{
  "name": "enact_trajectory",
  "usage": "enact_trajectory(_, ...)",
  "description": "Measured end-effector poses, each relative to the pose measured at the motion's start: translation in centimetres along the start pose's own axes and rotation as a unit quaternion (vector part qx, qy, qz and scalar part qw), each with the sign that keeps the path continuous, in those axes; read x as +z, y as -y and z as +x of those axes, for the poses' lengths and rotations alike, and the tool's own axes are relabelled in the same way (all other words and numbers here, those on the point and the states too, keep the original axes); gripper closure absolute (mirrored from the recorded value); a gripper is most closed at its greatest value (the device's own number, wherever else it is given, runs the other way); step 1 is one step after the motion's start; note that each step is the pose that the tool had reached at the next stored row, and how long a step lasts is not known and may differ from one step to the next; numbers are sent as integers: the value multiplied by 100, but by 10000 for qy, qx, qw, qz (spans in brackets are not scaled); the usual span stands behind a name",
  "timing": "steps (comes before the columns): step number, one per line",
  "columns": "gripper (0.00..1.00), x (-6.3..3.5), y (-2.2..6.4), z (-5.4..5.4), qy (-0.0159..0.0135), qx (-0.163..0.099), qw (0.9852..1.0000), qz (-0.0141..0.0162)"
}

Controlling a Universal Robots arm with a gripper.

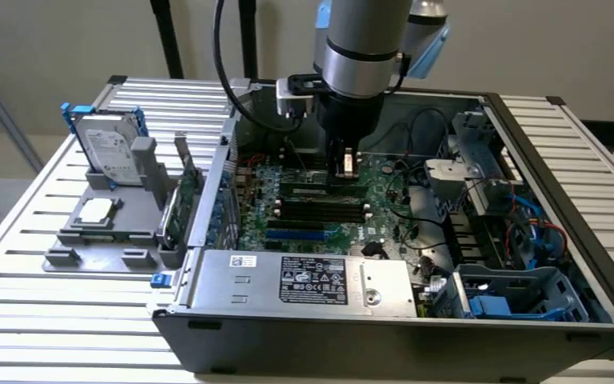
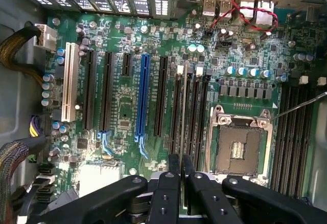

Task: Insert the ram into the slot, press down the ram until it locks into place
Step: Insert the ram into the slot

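fingers [image 2: 168,185] nearly closed, holding one end of the ram [image 1: 307,190], which is above the slot [image 2: 177,106] at their 8 o'clock, exterior view. Risk: one-end press tilts it, far end won't latch.

The arm [image 1: 363,48] stands vertical above the motherboard [image 1: 387,180], with the wrist pointing straight down. The gripper [image 1: 344,166] hangs just over the motherboard's middle. In the wrist view its two black fingers [image 2: 167,193] are drawn together, their tips side by side with a hairline gap.
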State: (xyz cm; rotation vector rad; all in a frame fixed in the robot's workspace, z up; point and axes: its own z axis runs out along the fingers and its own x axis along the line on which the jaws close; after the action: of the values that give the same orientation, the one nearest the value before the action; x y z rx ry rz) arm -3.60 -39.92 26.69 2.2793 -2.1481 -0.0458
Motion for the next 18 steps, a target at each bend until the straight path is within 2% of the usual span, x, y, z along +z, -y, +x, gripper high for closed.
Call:
enact_trajectory(13, 87, 225, 6, -7, -6, 2, 10000, 39)
enact_trajectory(18, 87, 248, 8, -16, -45, 10, 10000, 70)
